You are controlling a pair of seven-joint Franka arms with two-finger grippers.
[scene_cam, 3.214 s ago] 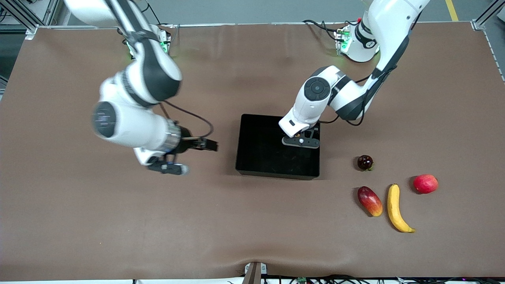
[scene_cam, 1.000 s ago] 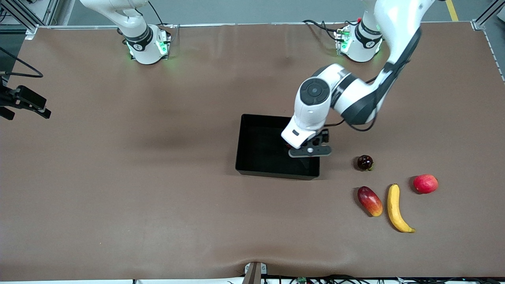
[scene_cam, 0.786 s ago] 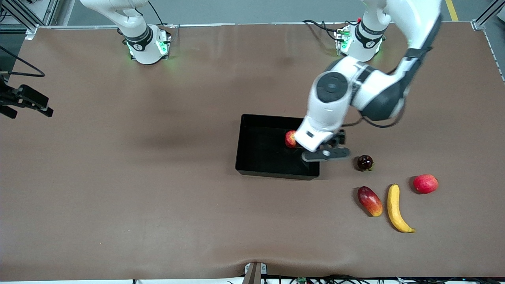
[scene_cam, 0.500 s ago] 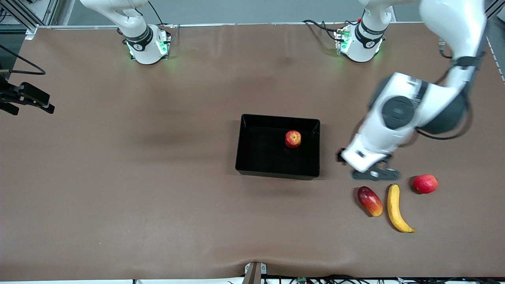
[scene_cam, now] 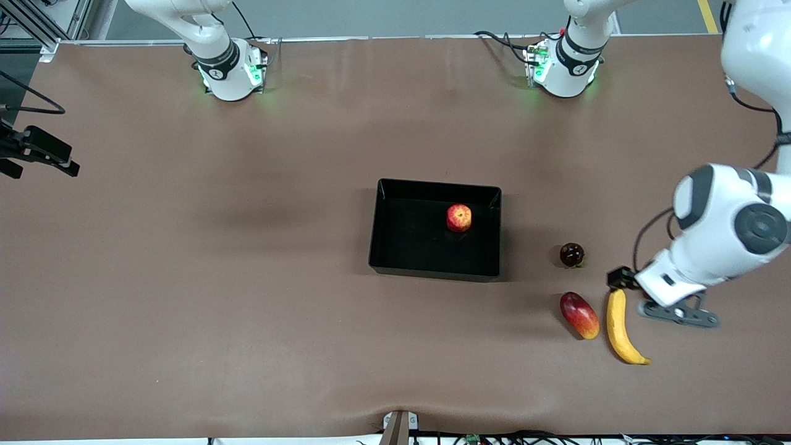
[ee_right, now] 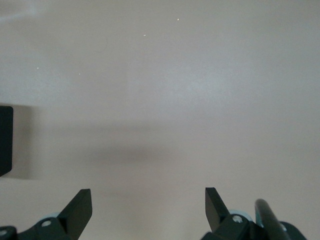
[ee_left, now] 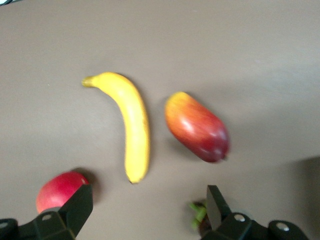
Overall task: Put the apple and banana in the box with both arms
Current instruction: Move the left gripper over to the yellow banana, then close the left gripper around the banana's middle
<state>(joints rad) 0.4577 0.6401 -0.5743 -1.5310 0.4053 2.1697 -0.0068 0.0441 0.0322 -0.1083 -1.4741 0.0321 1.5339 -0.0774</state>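
Box (scene_cam: 434, 269): a shallow black tray is seen on the brown table (scene_cam: 247, 309), about midway between the two arms' ends; it serves as the landmark below.
Apple (scene_cam: 459, 217): seen lying inside the box, on its floor, in the half toward the left arm's end and apart from the walls.
Banana (scene_cam: 620, 326): seen lying on the table outside the box, toward the left arm's end and nearer to the front camera than the box; nothing grips it.
Red-and-yellow fruit (scene_cam: 579, 315): placed just beside the banana, between it and the box, not touching it.
Dark maroon fruit (scene_cam: 571, 254): placed between the box and the banana, apart from both.
Plain red fruit (ee_left: 59, 191): shown only in the left wrist view, near the banana's blunt end.
Left gripper (ee_left: 147, 210): held in the air over the table by the banana's upper end, well away from the box; the fingers (ee_left: 79, 207) are spread apart and nothing is held.
Right gripper (ee_right: 147, 207): parked over bare table at the right arm's end, well apart from the box; the arm waits, fingers apart and nothing between them.
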